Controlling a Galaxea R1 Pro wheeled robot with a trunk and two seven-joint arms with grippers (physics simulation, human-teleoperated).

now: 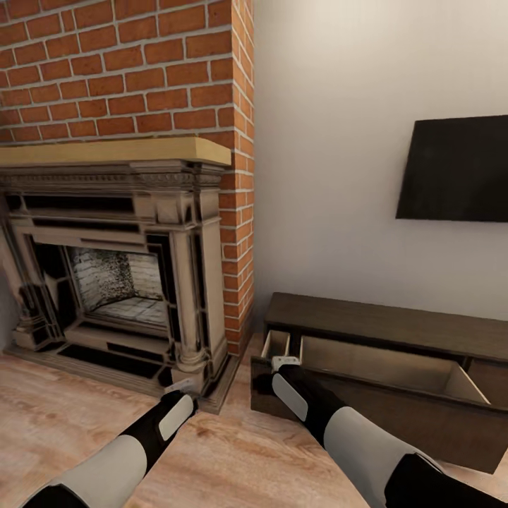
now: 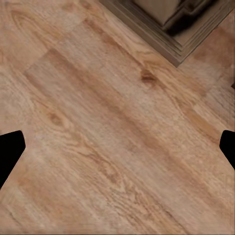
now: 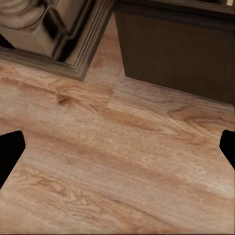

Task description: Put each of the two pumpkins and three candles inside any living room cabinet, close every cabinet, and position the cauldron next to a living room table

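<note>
The cabinet, a long low dark-brown console, stands against the pale wall under the black television, its long axis running along that wall, and its drawer at the fireplace end is pulled out, the beige inside bare as far as it shows. The right gripper hangs just at that drawer's front corner, nearer than the left gripper by the fireplace base, and both wrist views show fingertips wide apart over plank floor, holding nothing. The cabinet's far end is cut off, and the right arm hides part of the drawer front.
</note>
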